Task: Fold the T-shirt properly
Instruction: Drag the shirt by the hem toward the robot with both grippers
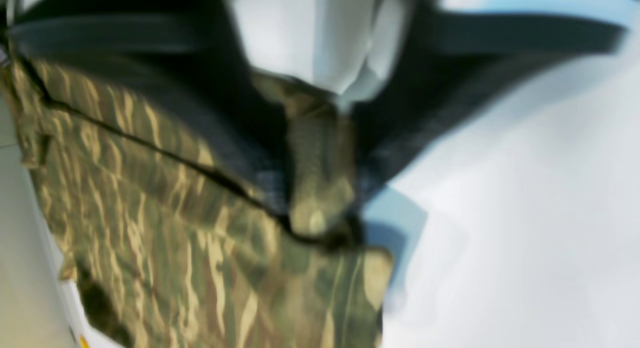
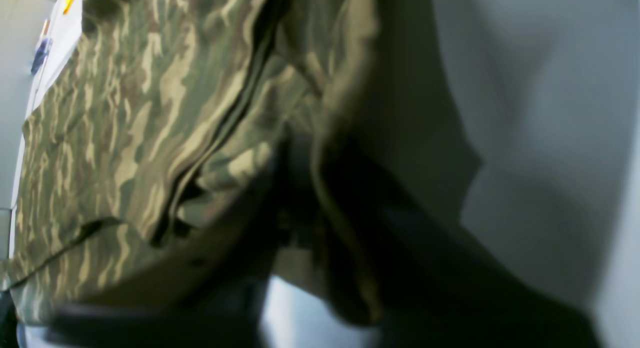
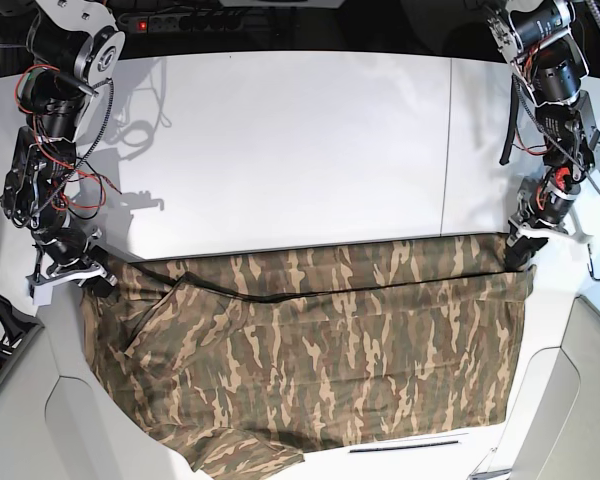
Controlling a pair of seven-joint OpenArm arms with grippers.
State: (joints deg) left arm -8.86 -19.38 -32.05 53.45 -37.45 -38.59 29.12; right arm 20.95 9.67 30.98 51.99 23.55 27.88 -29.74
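Observation:
The camouflage T-shirt (image 3: 320,360) lies spread over the near half of the white table (image 3: 300,140), and its near edge stops short of the front edge. Its far edge is stretched in a line between my two grippers. At that edge's right corner my left gripper (image 3: 521,254) pinches the cloth. The left wrist view shows a fold of the T-shirt (image 1: 150,213) clamped between the dark fingers (image 1: 320,48). My right gripper (image 3: 88,280) holds the left corner. In the right wrist view, bunched T-shirt cloth (image 2: 125,113) sits between dark, blurred fingers (image 2: 380,248).
A seam (image 3: 448,150) runs front to back through the table's right part. Red and black cables (image 3: 50,150) hang along the arm on the left. Grey cut-outs flank the table's front corners.

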